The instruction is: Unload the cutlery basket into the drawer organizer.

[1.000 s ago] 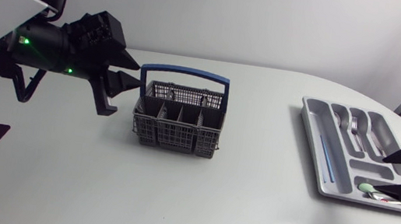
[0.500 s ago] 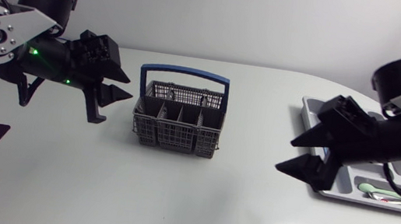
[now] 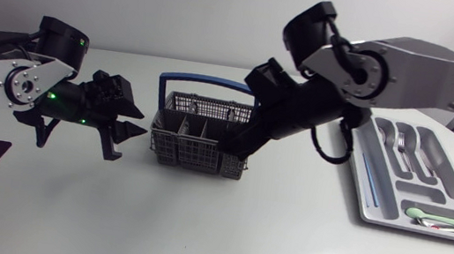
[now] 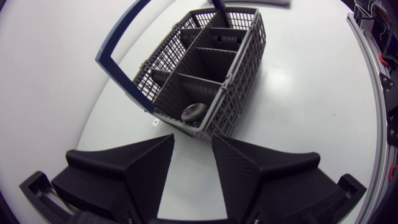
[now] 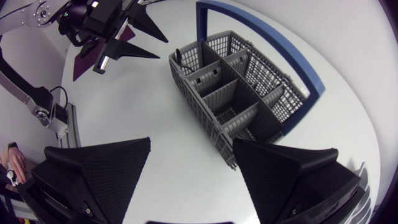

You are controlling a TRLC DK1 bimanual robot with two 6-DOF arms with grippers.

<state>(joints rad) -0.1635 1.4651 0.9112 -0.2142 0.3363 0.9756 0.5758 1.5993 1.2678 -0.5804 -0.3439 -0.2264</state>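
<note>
Two hands, one basket and one organizer on a white worktop (image 3: 195, 229).

Head view: the left hand (image 3: 144, 124), fingers spread, is just beside one end of the basket (image 3: 199, 136) and not touching it. The right hand (image 3: 242, 143) is over the basket's other end. The organizer (image 3: 377, 197) lies well apart from both hands, with forks and spoons (image 3: 403, 138) in its slots.

Left wrist view: the left hand (image 4: 193, 149) has its fingers parted and holds nothing. The basket (image 4: 211, 68) stands upright just ahead, with a blue handle (image 4: 118, 43). One rounded metal piece (image 4: 193, 112) sits in the compartment nearest the hand.

Right wrist view: the right hand (image 5: 189, 155) has its fingers wide apart and grips nothing. The basket (image 5: 242, 93) is just ahead, and the left hand (image 5: 124, 31) is beyond it.
</note>
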